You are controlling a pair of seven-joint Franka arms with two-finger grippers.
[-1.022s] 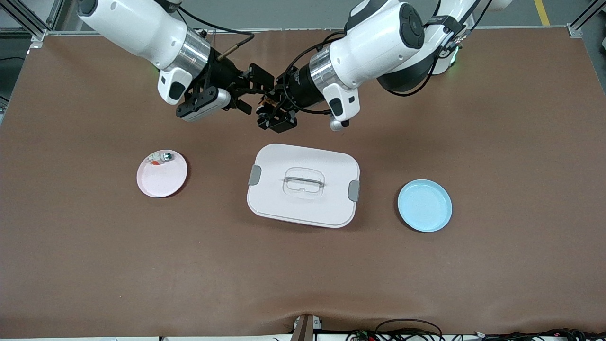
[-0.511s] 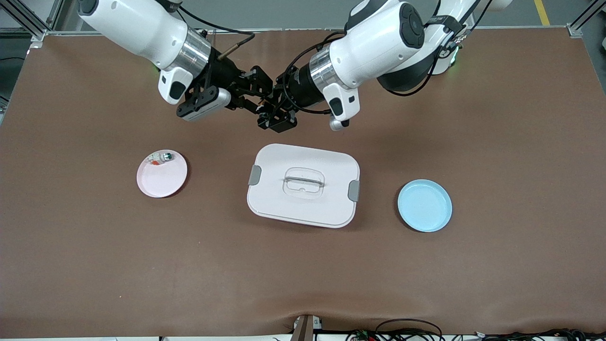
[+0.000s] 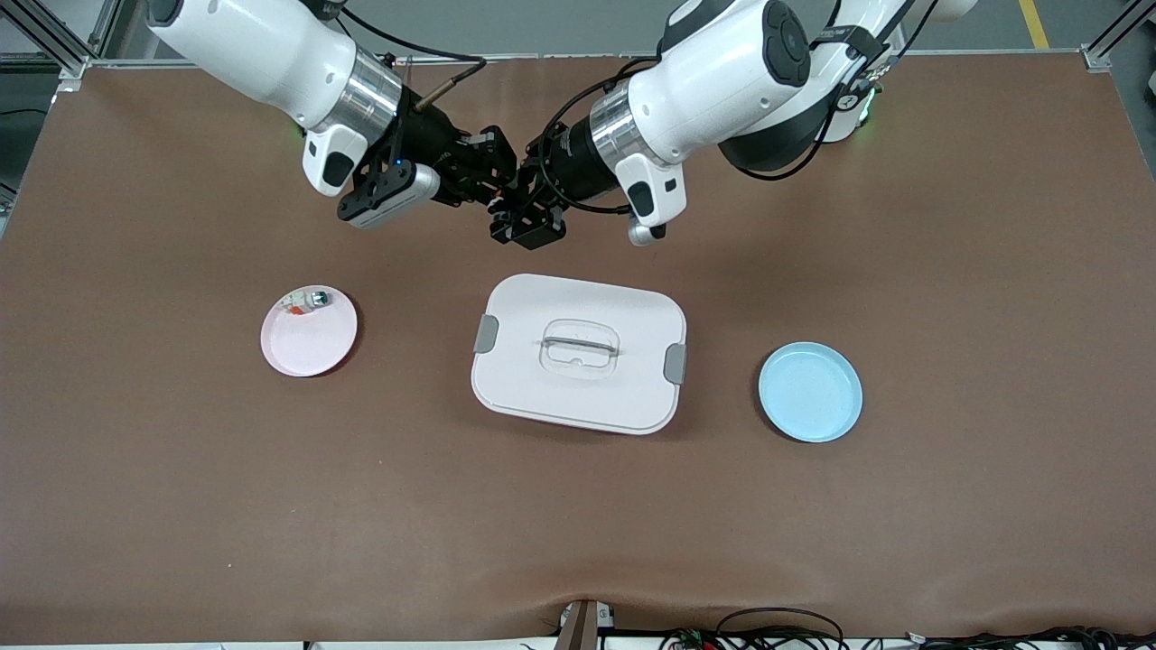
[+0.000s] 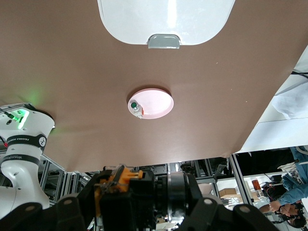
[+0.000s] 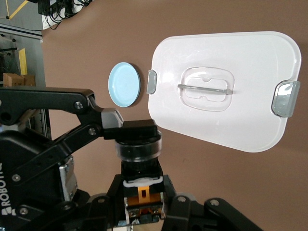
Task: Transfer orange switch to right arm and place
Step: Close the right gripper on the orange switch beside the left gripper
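Observation:
The orange switch, a stubby black-bodied part with orange on it, hangs in the air between both grippers. They meet over bare table, above the strip between the robots' bases and the white lidded box. My left gripper is shut on the switch. My right gripper is shut on it too, its jaws pressed on either side of the orange end. In the front view the black fingers hide the switch.
The white lidded box with grey latches sits mid-table. A pink plate toward the right arm's end holds a whitish part with a green end. A blue plate lies toward the left arm's end.
My right gripper has moved in toward the left gripper and its open fingers have shut on the switch. The left gripper has kept its grip and barely moved.

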